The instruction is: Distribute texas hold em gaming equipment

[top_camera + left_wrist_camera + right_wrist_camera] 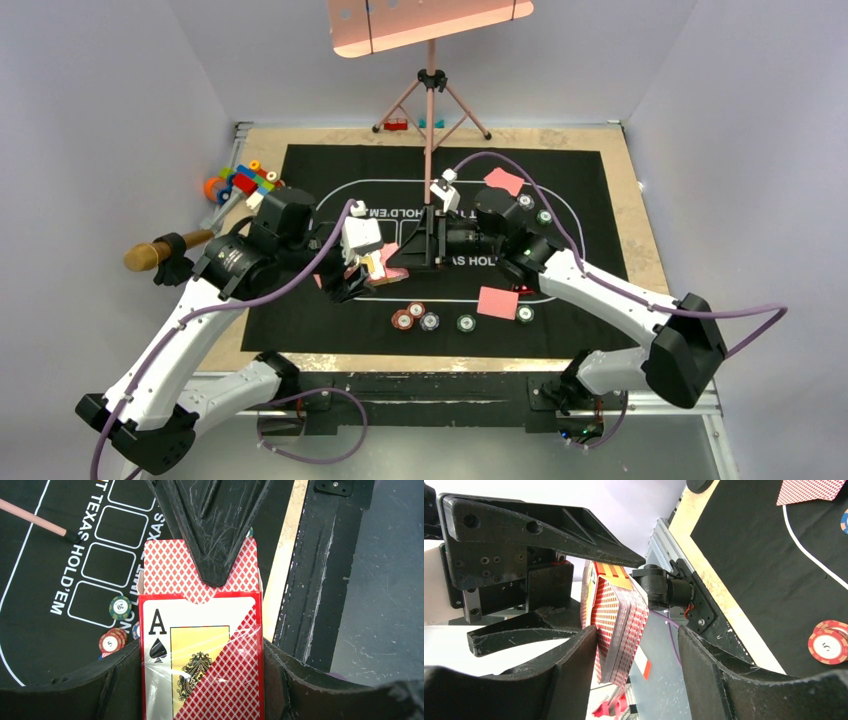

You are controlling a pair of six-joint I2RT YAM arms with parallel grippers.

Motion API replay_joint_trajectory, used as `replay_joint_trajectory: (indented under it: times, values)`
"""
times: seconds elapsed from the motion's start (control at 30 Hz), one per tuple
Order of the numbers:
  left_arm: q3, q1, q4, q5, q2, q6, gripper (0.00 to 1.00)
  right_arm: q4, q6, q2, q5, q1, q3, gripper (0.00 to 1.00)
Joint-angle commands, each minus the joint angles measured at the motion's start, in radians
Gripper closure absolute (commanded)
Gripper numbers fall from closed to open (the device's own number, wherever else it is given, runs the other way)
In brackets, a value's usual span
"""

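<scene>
left jaws clamped red cardboard card box (200,655) | right jaws part-open astride red-backed cards (616,625) | likely needed square pinch

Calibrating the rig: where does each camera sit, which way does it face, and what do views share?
Top external: above and behind the bases, looking down on the mat; both arms show, left gripper and right gripper meeting mid-mat.
Left wrist: on the left arm, looking along its fingers at the card box they clamp; the right gripper overlaps it from above.
Right wrist: on the right arm, looking sideways past its open fingers at the box's edge; left gripper upper left.
Shared: card box and red chips, in all three.
</scene>
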Motion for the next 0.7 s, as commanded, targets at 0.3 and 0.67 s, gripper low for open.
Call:
replay_joint_trajectory:
  times: [0.3,0.67]
  values:
    - [0.043,0.0,0.052,0.048,-0.029,-0.009,1.0,-0.003,0.002,-0.05,0.008,-0.04,-0.051,0.46]
    - [0.037,0.001,0.063,0.049,-0.029,-0.014,1.0,-0.023,0.004,-0.119,0.008,-0.073,-0.066,0.57]
